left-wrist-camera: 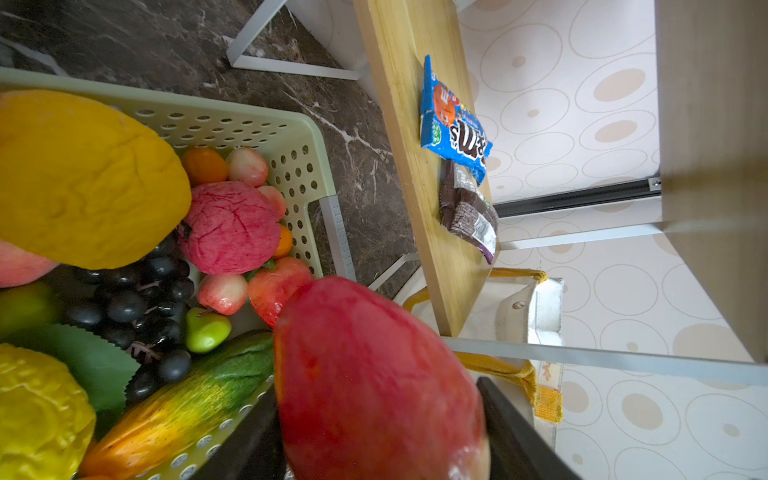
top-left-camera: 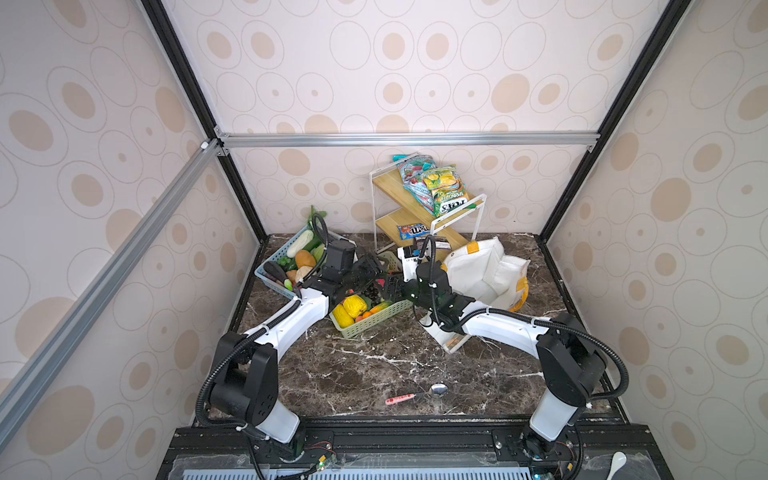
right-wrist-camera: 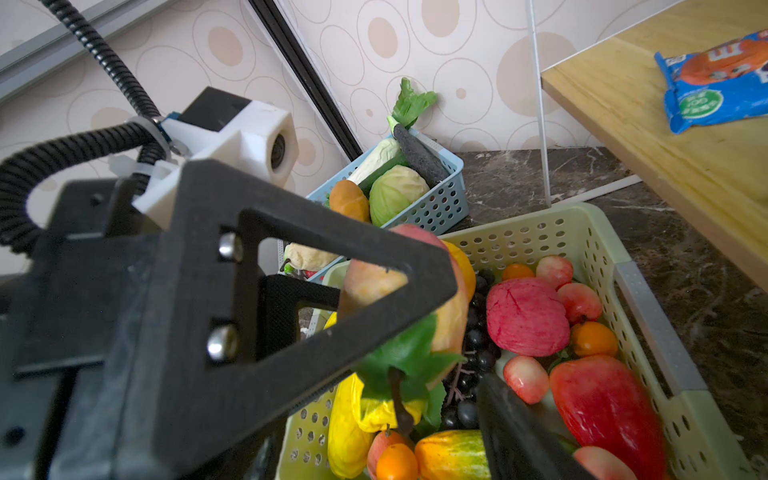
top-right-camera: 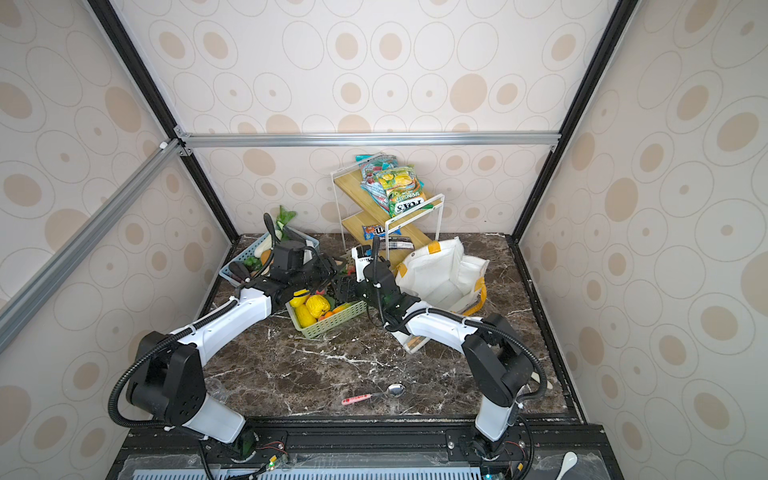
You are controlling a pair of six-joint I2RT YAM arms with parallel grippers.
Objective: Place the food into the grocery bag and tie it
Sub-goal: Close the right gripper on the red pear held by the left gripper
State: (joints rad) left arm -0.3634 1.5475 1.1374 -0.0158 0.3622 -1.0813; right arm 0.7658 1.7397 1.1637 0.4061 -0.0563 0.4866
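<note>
Top views, both of them, show the blue basket [top-left-camera: 277, 252] off to the left of the green basket [top-left-camera: 376, 321] and further back, holding a cabbage [right-wrist-camera: 395, 193] and other vegetables. Over the green basket the left gripper [left-wrist-camera: 380, 432] clamps a red peach [left-wrist-camera: 374, 353]; its green leaf [right-wrist-camera: 399, 357] hangs down in the right wrist view. Below it, grapes [left-wrist-camera: 133, 299] and yellow fruit [top-left-camera: 353, 305] lie inside the green basket. Facing the peach, over the green basket's right side, the right gripper [top-left-camera: 390, 286] hovers with its jaws apart, gripping nothing. Just right of the green basket the white grocery bag [top-left-camera: 478, 270] slumps open on the table [top-left-camera: 374, 374].
</note>
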